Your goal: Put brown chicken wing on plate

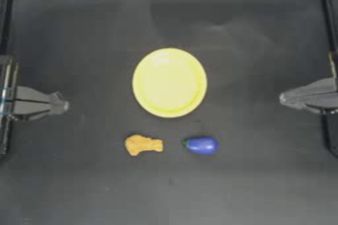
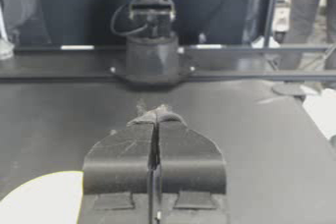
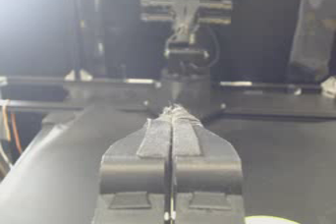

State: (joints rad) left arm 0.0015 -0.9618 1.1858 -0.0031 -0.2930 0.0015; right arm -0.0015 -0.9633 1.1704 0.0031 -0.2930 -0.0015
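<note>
Brown chicken wing [image 1: 143, 144] is lying at 7 o'clock off the plate [image 1: 170, 82], untouched. I'm judging it light, stiff, lumpy; pinching across its narrow middle. Left claw [image 1: 63, 104] and right claw [image 1: 284, 98] are sitting clenched, empty, parked at the surface [image 1: 79, 31] sides.

The left gripper [image 2: 156, 120] holds its two dark jaws pressed together above the dark desk [image 2: 263, 134]. The round bright yellow plate's [image 2: 42, 198] rim shows at seven o'clock.
</note>
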